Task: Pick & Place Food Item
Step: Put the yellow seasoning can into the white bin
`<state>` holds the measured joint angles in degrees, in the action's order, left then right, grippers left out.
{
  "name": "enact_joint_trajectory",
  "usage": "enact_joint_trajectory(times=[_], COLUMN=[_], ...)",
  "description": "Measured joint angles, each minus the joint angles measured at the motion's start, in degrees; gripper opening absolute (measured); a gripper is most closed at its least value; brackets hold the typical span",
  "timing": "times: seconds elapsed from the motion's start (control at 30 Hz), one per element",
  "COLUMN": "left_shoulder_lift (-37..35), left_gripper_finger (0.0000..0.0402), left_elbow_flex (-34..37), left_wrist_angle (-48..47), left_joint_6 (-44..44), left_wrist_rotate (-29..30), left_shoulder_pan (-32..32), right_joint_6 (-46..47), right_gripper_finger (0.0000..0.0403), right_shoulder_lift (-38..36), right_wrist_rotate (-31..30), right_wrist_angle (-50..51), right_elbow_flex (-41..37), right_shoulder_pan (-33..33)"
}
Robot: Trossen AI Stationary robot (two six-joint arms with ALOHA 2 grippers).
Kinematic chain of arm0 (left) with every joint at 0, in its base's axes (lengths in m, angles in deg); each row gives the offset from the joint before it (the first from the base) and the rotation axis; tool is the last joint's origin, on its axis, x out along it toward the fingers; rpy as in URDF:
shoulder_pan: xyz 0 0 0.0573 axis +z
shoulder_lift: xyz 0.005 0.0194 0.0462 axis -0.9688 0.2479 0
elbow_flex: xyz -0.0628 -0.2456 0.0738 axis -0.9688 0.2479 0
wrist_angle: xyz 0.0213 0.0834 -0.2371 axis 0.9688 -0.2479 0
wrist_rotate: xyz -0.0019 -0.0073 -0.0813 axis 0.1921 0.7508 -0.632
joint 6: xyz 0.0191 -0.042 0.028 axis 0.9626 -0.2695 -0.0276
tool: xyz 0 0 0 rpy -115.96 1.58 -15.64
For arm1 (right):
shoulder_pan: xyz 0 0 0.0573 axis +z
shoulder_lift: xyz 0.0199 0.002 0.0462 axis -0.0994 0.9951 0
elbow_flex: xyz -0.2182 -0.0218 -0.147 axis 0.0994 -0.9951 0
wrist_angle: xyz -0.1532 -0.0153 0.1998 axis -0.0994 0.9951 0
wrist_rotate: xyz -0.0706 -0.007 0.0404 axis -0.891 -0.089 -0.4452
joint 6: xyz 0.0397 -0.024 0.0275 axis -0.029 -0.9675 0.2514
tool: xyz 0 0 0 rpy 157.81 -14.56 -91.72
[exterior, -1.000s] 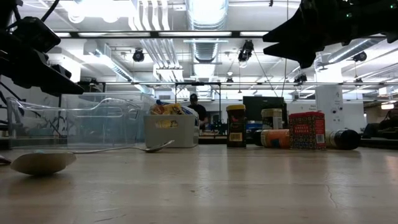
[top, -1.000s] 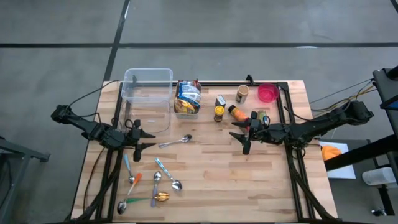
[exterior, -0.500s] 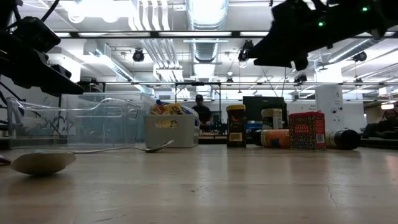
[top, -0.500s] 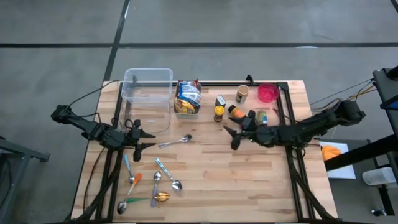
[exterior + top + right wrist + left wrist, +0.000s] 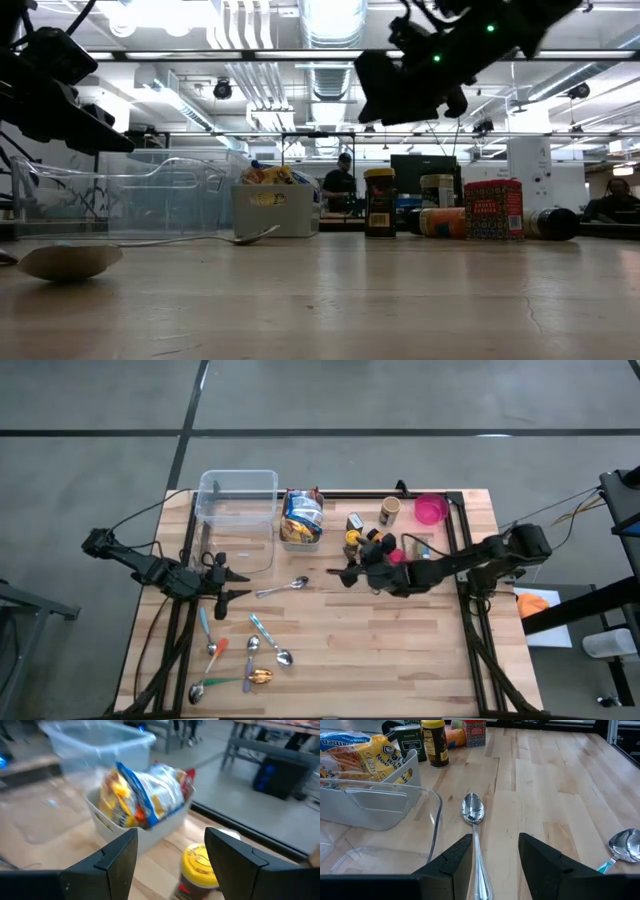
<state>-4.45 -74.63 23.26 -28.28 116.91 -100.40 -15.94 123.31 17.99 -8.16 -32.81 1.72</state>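
Hovering above the middle of the tabletop, right gripper (image 5: 352,574) with fingers spread and empty, pointed at the white bin of food packets (image 5: 301,518) near the far edge. Just ahead of it a yellow-lidded jar (image 5: 199,867), standing between the fingers and the bin. Beside that bin, toward the far left corner, a clear plastic container (image 5: 237,510). Near the left edge, left gripper (image 5: 226,580) held apart and empty, a metal spoon (image 5: 474,830) lying right before it. More spoons (image 5: 250,658) scattered near the front left corner.
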Motion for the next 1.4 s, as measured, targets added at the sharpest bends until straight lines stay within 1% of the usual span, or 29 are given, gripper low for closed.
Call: enact_joint_trajectory(times=[0.03,0.1,0.2,0.27,0.33,0.4,0.47,0.53,0.8,0.9,1.13,1.23,1.3,1.4], left_shoulder_lift=[0.0,0.07,0.07,0.07,0.07,0.07,0.07,0.07,0.07,0.07,0.07,0.07,0.09,0.17], left_gripper_finger=[0.0164,0.0164,0.0164,0.0164,0.0164,0.0164,0.0164,0.0164,0.0164,0.0164,0.0164,0.0164,0.0164,0.0164], left_elbow_flex=[0.0,0.0,0.0,0.0,0.0,0.0,0.0,0.0,0.0,0.0,0.0,0.0,0.0,0.0], left_wrist_angle=[0.0,0.0,-0.02,0.0,-0.01,0.0,-0.02,0.0,0.0,0.0,0.0,0.0,-0.02,-0.02], left_joint_6=[0.0,0.0,0.0,0.0,0.0,0.0,0.0,0.0,-0.02,0.0,0.0,0.0,0.0,0.0], left_wrist_rotate=[0.0,0.0,0.0,0.0,0.0,-0.01,-0.01,0.0,0.0,-0.01,-0.01,-0.02,0.0,-0.01], left_shoulder_pan=[-0.02,-0.01,0.0,0.0,0.0,0.0,-0.02,0.0,0.0,0.0,0.0,0.0,0.0,0.0], right_joint_6=[1.89,6.31,14.35,15.78,14.16,11.12,8.61,7.55,8.4,8.65,11.17,11.35,11.5,11.55], right_gripper_finger=[0.0227,0.0227,0.0227,0.0227,0.0227,0.0227,0.0227,0.0227,0.0227,0.0227,0.0231,0.0255,0.0283,0.0325], right_shoulder_lift=[0.25,0.28,0.28,0.26,0.39,0.48,0.48,0.52,0.61,0.63,1.4,2.64,3.28,4.46], right_wrist_rotate=[0.23,2.55,9.1,12.54,15.44,19.14,24.55,28.32,29.36,31.18,30.25,31.43,32.67,32.73], right_wrist_angle=[4.41,15.05,32.18,39.42,42.36,43.69,43.83,44.08,45.56,45.23,45.25,45.24,45.22,45.08], right_elbow_flex=[1.87,5.79,13.13,17.35,20.47,22.84,24.42,25.38,24.75,24.47,23.69,23.5,23.5,23.52], right_shoulder_pan=[-0.29,-1.18,-3.3,-4.82,-6.32,-7.84,-9.25,-10.38,-12.04,-12.02,-13.25,-13.78,-14.36,-15.36])
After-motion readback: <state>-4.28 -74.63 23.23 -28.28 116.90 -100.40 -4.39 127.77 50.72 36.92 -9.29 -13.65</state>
